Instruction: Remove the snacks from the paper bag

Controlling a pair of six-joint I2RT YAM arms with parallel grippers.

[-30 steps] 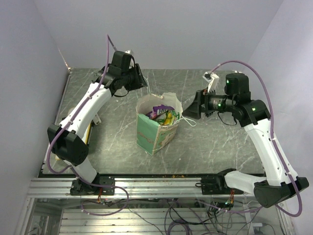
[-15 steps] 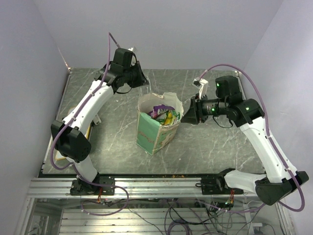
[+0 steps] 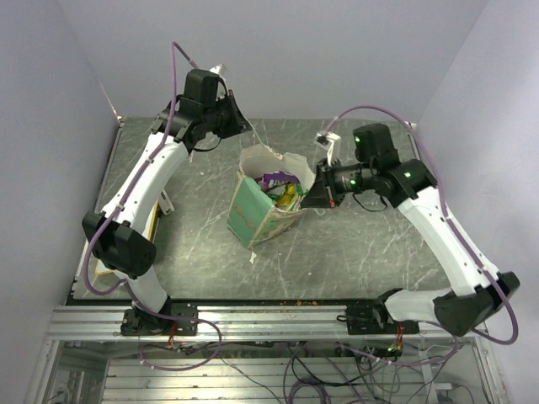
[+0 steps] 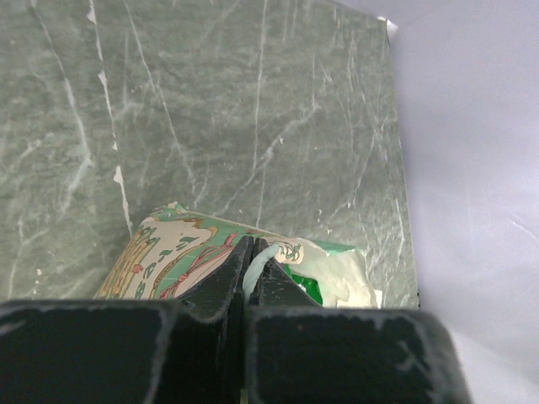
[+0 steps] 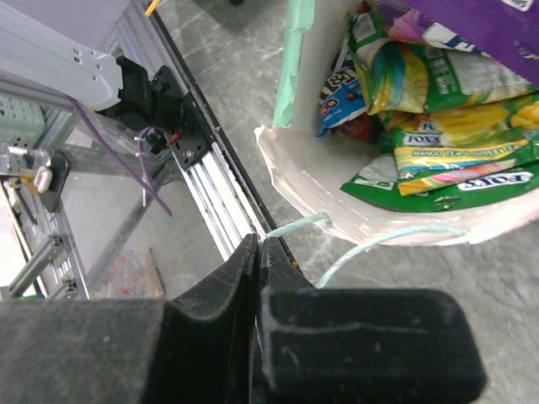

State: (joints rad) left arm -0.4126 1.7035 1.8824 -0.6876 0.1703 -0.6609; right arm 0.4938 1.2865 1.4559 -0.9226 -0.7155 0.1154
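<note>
Task at an early stage, seen from above the rig. The paper bag sits at the centre of the top view on the grey tabletop, leaning over with its torn cream mouth open toward the upper right. The left gripper, above the bag in that frame, has its jaws pressed together on a pale string handle, with the bag's printed side just below in the left wrist view. The right gripper, at the bag's right rim, likewise pinches the other string handle. The snacks lie stacked inside the mouth: green-and-white packets in the upper right of the right wrist view, and a purple packet on top. No packet is visible on the tabletop, so none appears to be out. Judged from this, the bag is only held open, and every removal is left to do.
</note>
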